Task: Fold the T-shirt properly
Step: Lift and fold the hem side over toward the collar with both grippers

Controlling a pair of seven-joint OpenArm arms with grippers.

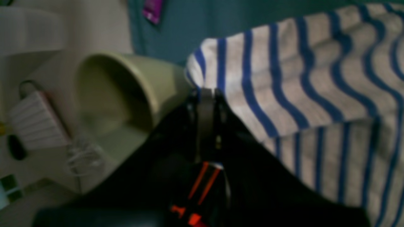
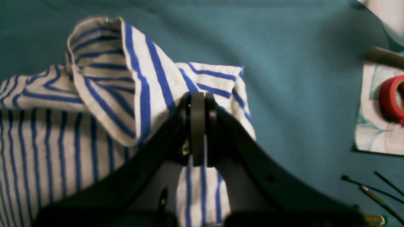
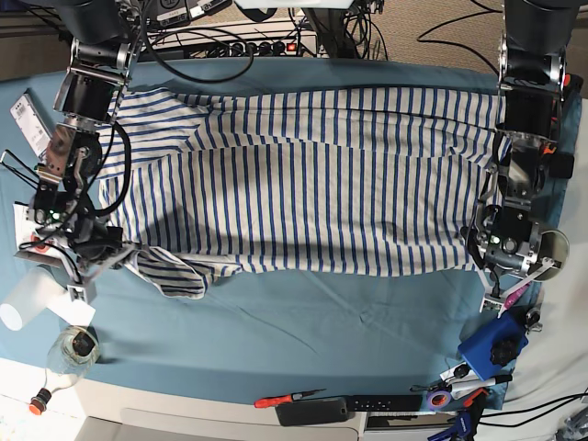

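The T-shirt (image 3: 312, 184) is lying spread across the worktop (image 3: 303, 322) — both the left pincer (image 1: 206, 91) and right pincer (image 2: 198, 97) are pinching its 6 o'clock edge — folding barely begun.

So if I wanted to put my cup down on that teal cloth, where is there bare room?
The widest bare teal tablecloth lies between the striped cotton T-shirt and the near-edge tools, such as the black remote. Both ends are crowded: the left gripper and right gripper clamp the shirt there.
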